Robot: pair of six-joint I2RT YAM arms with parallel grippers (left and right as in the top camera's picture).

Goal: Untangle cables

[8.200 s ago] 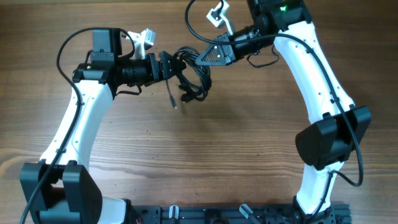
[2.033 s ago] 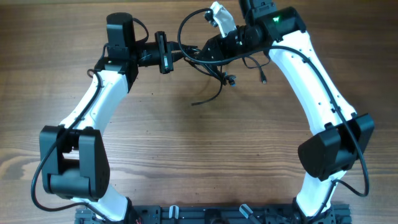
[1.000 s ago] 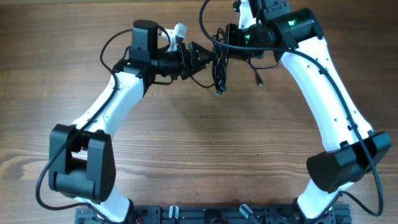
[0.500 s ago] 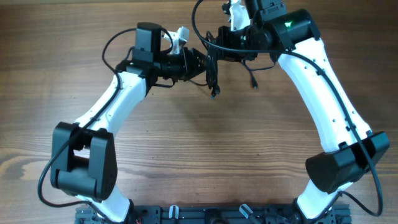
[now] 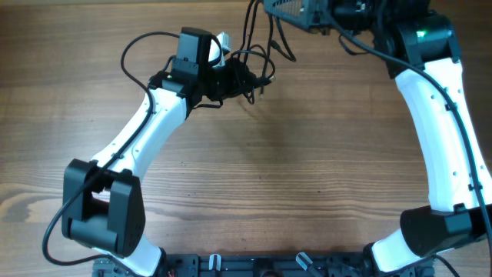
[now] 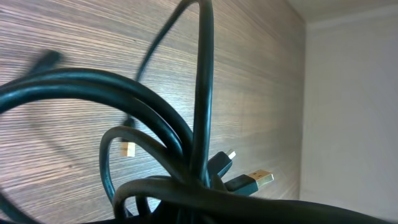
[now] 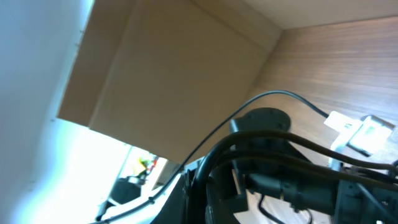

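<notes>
Cables (image 5: pixel 260 73), glossy black cords in tangled rounded loops with small metal-tipped plugs (image 6: pixel 256 180), hung bunched at the left hand (image 5: pixel 238 78), which was clenched on them above the wood-grained bench (image 5: pixel 269 177); thin strands rose toward the right hand (image 5: pixel 278 8). That hand was clamped shut.

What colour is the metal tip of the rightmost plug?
Gold; the plug tip shows best in the left wrist view.
</notes>
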